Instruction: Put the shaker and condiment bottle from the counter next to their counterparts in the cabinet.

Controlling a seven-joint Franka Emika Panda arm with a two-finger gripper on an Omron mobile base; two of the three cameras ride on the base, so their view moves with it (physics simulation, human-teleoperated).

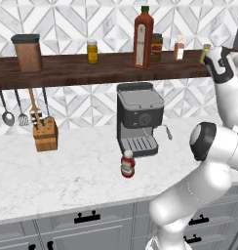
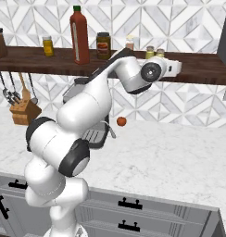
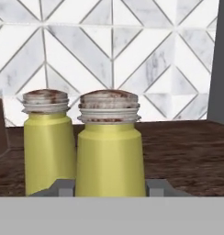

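Two shakers stand side by side on the shelf (image 2: pixel 198 65) in the hand view: the nearer shaker (image 3: pixel 110 147) sits between the pincer (image 3: pixel 110 188) tips, its twin (image 3: pixel 47 142) just beside it on the left. Pincer is closed on the nearer shaker, low on the body. I can't tell from here whether its base is fully down on the plank.

Step in hand, as I read it: release the shaker next to its twin. Do it well: confirm the base is flat on the wood, open the jaws only enough to clear, then back straight out along the approach line. No sideways drift, since the twin is nearly touching and would tip easily.

Bottle (image 1: pixel 128 164) with white cap is on the surface (image 1: pixel 67 176) in front of the coffee machine (image 1: pixel 139 119), not yet moved. Its counterpart, the tall red bottle (image 1: pixel 143 39), stands mid-shelf.

Clutter: dark-lidded jar (image 1: pixel 156 47) and a small pale bottle (image 1: pixel 179 48) sit right of the tall bottle, so the free spot beside it is probably on its left. Yellow jar (image 1: pixel 92 52) and brown canister (image 1: pixel 27 52) are further left, well apart. Knife block (image 1: pixel 45 134) and hanging utensils (image 1: pixel 16 110) are off the path. A small orange thing (image 2: pixel 121 121) sits on the surface near the machine.
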